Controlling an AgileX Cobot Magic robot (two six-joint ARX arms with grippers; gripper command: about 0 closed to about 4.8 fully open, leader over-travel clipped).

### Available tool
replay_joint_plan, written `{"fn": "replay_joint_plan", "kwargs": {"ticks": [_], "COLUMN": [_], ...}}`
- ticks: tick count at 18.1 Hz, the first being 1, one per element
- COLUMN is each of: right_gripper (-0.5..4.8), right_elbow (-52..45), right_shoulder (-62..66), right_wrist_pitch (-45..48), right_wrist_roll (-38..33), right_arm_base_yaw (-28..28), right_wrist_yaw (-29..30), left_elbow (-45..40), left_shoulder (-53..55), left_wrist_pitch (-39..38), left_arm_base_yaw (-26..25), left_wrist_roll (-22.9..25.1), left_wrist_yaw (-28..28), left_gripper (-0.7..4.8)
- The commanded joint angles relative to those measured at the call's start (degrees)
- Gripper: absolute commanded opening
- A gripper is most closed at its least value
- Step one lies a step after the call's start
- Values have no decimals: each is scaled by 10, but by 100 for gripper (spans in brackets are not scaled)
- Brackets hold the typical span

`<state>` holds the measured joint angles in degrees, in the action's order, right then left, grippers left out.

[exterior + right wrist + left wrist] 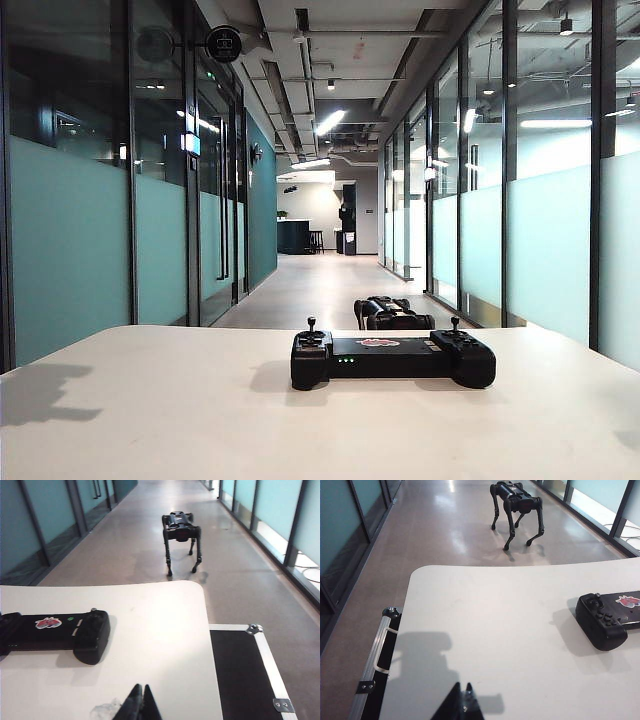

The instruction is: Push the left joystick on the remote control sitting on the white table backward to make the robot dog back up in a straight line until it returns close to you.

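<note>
While standing on the corridor floor just beyond the white table [150,400], robot dog [180,532]; remote control [392,357] flat on the tabletop, left joystick [311,327] upright, untouched. Left gripper [461,705] and right gripper [139,704] pressed together, empty, apart from the controller.

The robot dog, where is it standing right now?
The robot dog stands on the corridor floor just beyond the white table's far edge, behind the remote control in the exterior view.
</note>
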<state>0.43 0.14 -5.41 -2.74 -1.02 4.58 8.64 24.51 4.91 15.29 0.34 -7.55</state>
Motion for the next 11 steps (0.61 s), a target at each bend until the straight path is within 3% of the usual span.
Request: {"fn": "replay_joint_plan", "kwargs": {"ticks": [1,5,11], "right_gripper": [-7,-7,-5], "right_elbow": [-5,-5,-5], "right_shoulder": [-2,-2,-2], "right_wrist_pitch": [26,57,49], "right_wrist_roll": [-2,-2,-2], "right_arm_base_yaw": [2,2,2], "right_wrist_yaw": [0,-35,-34], "left_elbow": [2,2,2], "left_shoulder": [0,0,0], "left_wrist_pitch": [3,3,3], "left_arm_base_yaw": [0,0,0], "left_wrist_roll": [-2,-1,-2], "left_wrist_yaw": [2,2,2], "left_gripper": [-6,-6,-6]}}
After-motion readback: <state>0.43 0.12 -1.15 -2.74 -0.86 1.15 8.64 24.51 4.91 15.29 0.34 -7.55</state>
